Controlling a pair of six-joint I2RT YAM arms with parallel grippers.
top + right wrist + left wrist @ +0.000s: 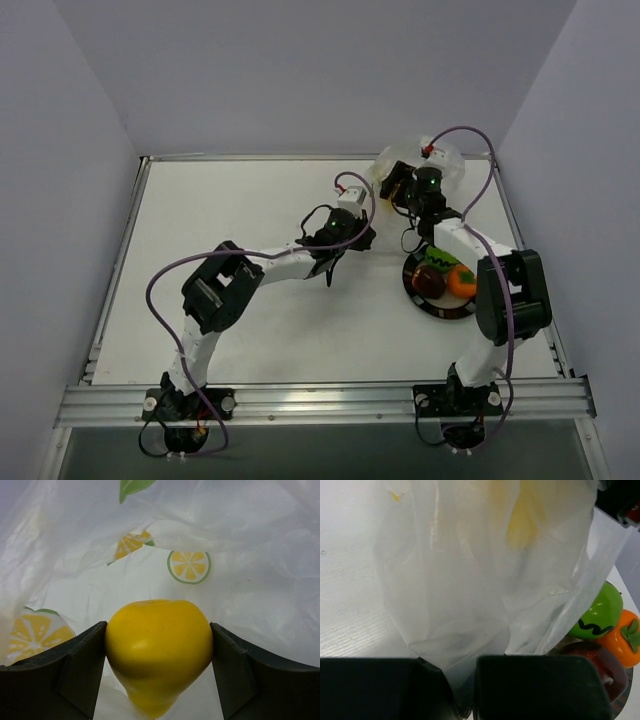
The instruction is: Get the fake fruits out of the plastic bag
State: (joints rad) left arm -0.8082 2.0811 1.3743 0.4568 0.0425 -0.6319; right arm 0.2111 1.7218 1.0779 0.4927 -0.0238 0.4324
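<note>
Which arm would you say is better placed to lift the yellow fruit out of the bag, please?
Right. The right gripper is shut on the yellow fruit inside the bag, with the plate near its arm. The left gripper only pinches the bag.

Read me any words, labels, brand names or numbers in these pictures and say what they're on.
None: no words or numbers can be read in any view. The plastic bag carries only printed citrus slices and leaves; the green fruit only a black zigzag mark.

Clear plastic bag (250, 545), yellow citrus-slice, grn leaf prints; plain yellow fruit (159, 650); green fruit (600, 611), blk zigzag.
</note>
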